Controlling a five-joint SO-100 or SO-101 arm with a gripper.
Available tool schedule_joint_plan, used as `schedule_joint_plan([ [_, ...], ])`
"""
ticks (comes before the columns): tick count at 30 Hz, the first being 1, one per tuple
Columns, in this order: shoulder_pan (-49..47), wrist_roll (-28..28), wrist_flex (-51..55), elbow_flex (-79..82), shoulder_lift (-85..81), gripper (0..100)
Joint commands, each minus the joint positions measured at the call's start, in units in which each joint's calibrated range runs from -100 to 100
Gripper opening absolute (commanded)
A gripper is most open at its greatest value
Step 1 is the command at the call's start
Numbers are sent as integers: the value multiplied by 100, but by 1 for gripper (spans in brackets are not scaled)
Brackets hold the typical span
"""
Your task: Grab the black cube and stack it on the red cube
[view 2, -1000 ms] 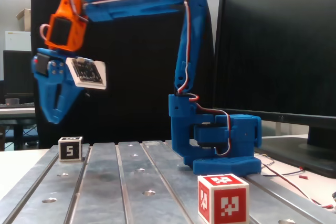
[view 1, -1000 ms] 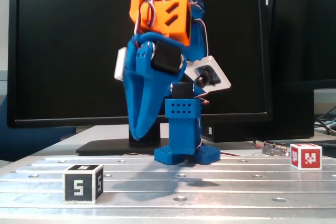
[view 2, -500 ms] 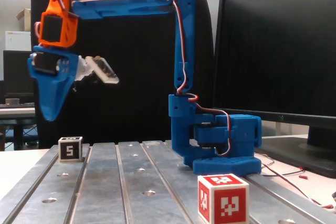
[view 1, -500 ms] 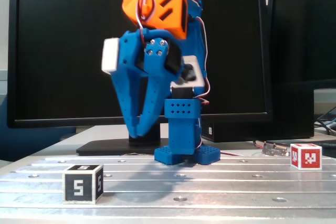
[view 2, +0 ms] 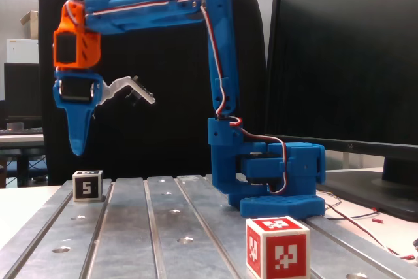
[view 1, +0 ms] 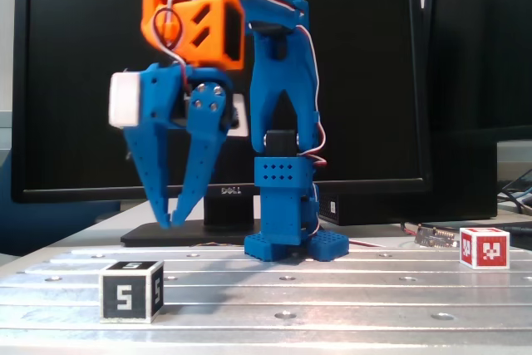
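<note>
In a fixed view I see the black cube (view 1: 131,291) on the table below and slightly left of my pincer (view 1: 173,220), which hangs empty, its jaws a little apart. The red cube (view 1: 485,248) sits well off to its right, so I'd drop nearly straight down.

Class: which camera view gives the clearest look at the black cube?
The fixed view facing the arm head-on: the black cube sits near the camera, two faces with a white "5" legible. The fixed view from the side shows it small and far back, below the gripper, one "5" visible.
</note>
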Motion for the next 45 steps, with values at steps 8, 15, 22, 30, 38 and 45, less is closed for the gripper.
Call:
schedule_joint_plan([
  [8, 582, 554, 599, -1534, 890, 1],
  [15, 649, 607, 582, -1941, 1299, 1],
  [22, 804, 744, 599, -2158, 1542, 16],
  [30, 915, 770, 778, -2095, 1525, 28],
  [38, 922, 770, 804, -2086, 1575, 29],
  [45, 929, 765, 710, -1832, 1600, 29],
])
